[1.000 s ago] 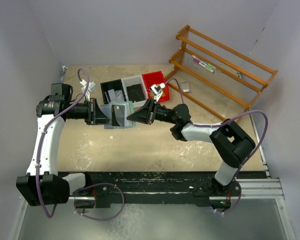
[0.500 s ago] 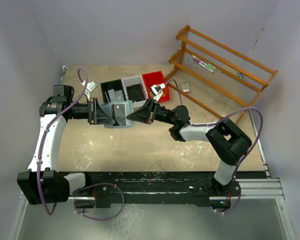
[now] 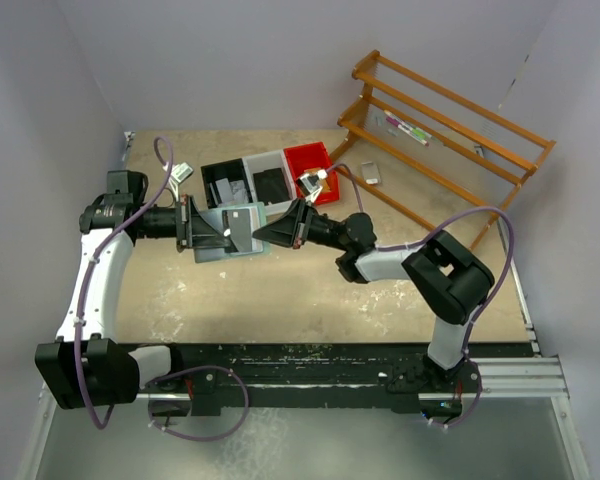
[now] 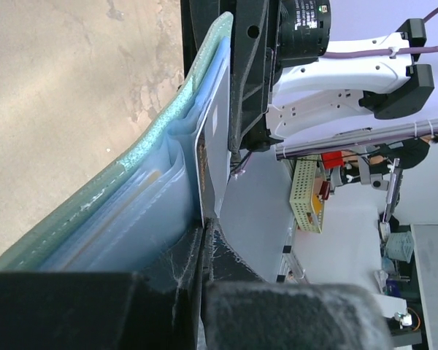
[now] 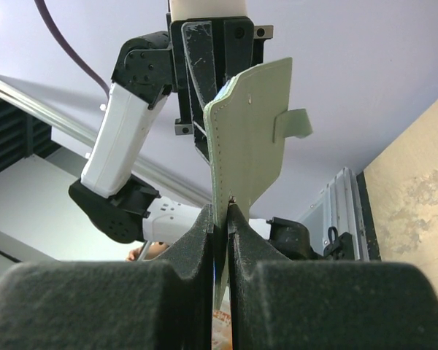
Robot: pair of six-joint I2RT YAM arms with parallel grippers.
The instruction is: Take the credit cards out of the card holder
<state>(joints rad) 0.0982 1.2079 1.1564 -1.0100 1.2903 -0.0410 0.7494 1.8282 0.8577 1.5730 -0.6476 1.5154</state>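
Left claw (image 4: 203, 230) pinches a credit card (image 4: 215, 138) in the card holder (image 5: 252, 124), whose cover right claw (image 5: 220, 211) clamps.

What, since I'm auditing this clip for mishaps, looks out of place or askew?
Nothing spilled or damaged. The card holder hangs above the table, pinched by the right gripper, while the left gripper appears shut on a pale card jutting from the clear pockets. Only the wooden rack sits diagonally.
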